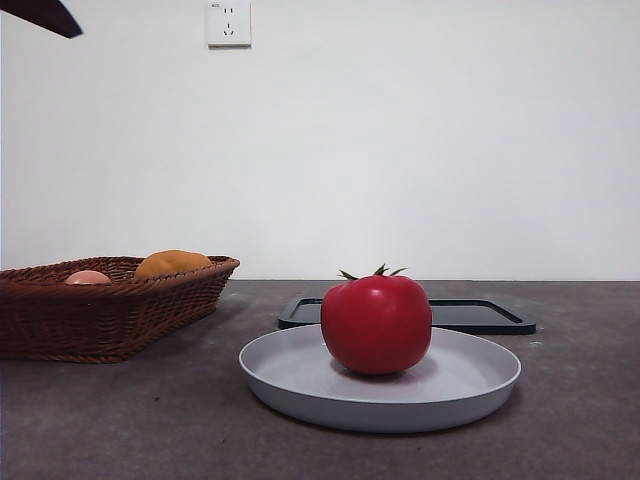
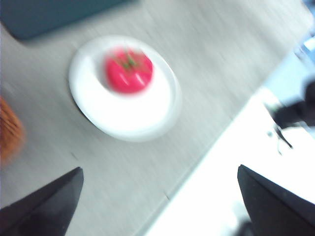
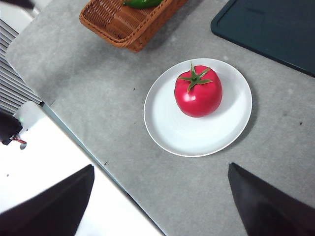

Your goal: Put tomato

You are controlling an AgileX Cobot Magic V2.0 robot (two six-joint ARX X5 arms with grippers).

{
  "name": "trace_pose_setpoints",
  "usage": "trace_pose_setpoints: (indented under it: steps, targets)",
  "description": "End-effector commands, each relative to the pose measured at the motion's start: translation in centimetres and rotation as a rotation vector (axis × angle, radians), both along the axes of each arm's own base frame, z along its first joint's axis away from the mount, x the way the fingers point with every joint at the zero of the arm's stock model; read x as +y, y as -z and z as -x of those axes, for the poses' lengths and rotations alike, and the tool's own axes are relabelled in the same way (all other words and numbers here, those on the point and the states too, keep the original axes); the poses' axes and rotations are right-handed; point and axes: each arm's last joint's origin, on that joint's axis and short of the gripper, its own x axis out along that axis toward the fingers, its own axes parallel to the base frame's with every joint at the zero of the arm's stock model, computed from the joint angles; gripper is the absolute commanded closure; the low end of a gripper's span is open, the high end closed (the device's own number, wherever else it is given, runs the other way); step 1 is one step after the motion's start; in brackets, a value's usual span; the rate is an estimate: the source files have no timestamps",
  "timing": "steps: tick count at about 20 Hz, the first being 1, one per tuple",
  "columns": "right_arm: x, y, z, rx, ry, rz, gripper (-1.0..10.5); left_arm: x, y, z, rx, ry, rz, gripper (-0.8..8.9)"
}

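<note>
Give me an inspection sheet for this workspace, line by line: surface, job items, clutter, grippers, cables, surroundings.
Surface: grey table, no spills seen.
Job's things: tomato sits upright on the white plate, stem up, off-centre on the plate.
Clutter: wicker basket beside the plate, holding an orange fruit, a pink fruit and something green; dark tray behind the plate.
Grippers: left gripper and right gripper both open, raised above the table, apart from the tomato, holding nothing. The left wrist view is blurred.
Cables: a thin wire off the table's edge.
Surroundings: white wall with a socket.
</note>
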Motion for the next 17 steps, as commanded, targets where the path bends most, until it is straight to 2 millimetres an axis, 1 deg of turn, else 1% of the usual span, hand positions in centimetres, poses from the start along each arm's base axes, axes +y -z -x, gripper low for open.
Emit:
trace_pose_setpoints:
  steps: [1,11,17]
  targets:
    - [0.1,-0.4,-0.2,-0.013,-0.005,-0.001,5.1,-0.1,-0.5,0.4,-0.018,0.045,-0.002,3.13]
    - [0.1,-0.4,-0.2,-0.009,-0.002,-0.003,5.1,-0.1,-0.5,0.4,-0.018,0.048,-0.004,3.13]
    - [0.5,0.0,-1.3,0.028,-0.002,0.008,5.1,-0.1,-0.5,0.4,-0.02,0.048,-0.003,3.13]
